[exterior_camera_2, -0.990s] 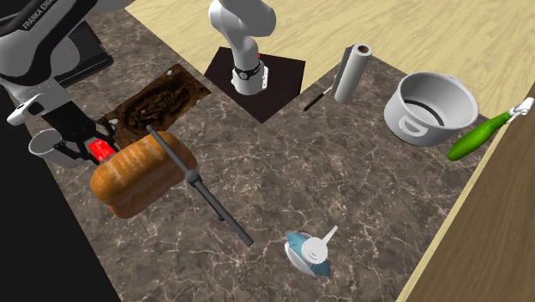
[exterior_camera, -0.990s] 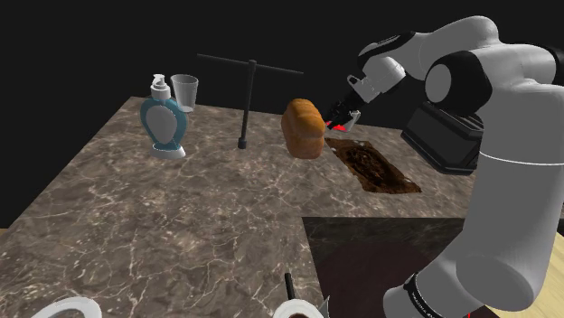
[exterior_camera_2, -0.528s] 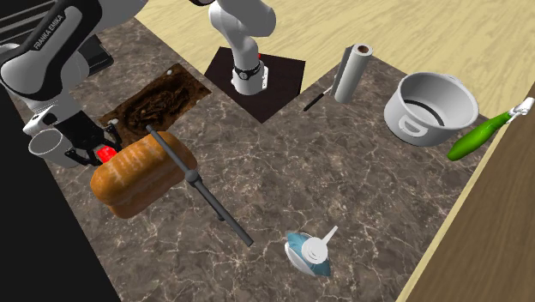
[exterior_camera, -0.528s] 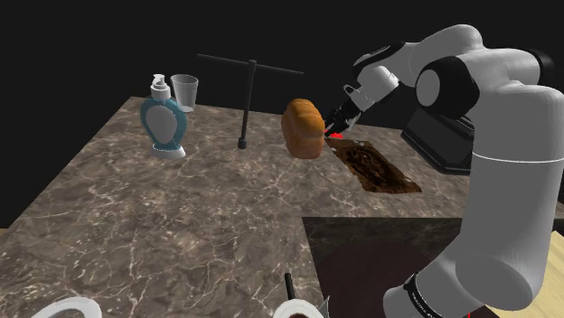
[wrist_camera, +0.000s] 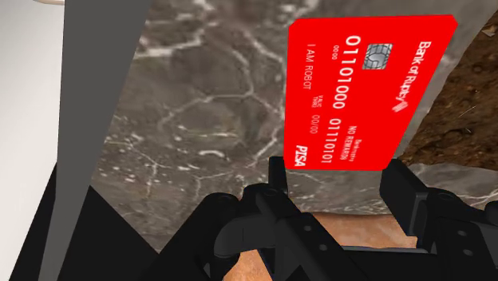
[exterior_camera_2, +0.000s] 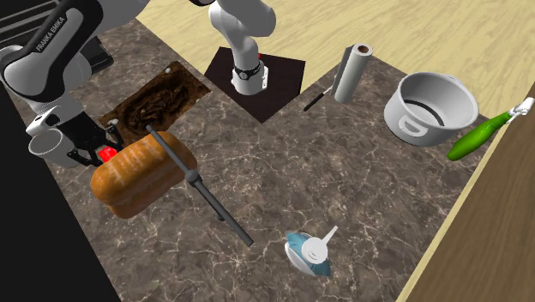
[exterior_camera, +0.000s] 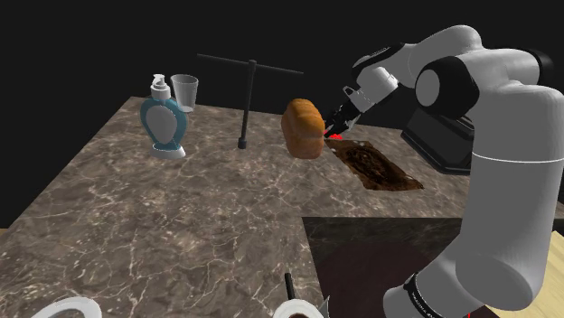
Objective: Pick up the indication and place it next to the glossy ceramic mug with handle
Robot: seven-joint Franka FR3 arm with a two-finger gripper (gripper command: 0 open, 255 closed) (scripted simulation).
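The gripper (wrist_camera: pixel 339 174) had its jaws closed narrowly on one end of the red card (wrist_camera: pixel 363 88), low between the mug (exterior_camera_2: pixel 43 143) and the bread loaf (exterior_camera_2: pixel 141 176). Placing it well meant settling it on the counter (exterior_camera_2: pixel 283 172) before letting go, bumping neither.

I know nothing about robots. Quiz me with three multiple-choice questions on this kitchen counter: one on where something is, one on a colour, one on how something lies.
1. Where is the bank card?
A. In a drawer
B. On a shelf
C. On the counter beside the bread loaf, at the gripper

2. What colour is the card?
A. Blue
B. Red
C. Green

3. How is the paper roll placed?
A. Lying on its side
B. Standing upright
C. Unrolled flat

Answers:
1 C: the second exterior view shows it between the loaf and the gripper.
2 B: the wrist view shows a red face with white print.
3 B: its end rests on the counter.
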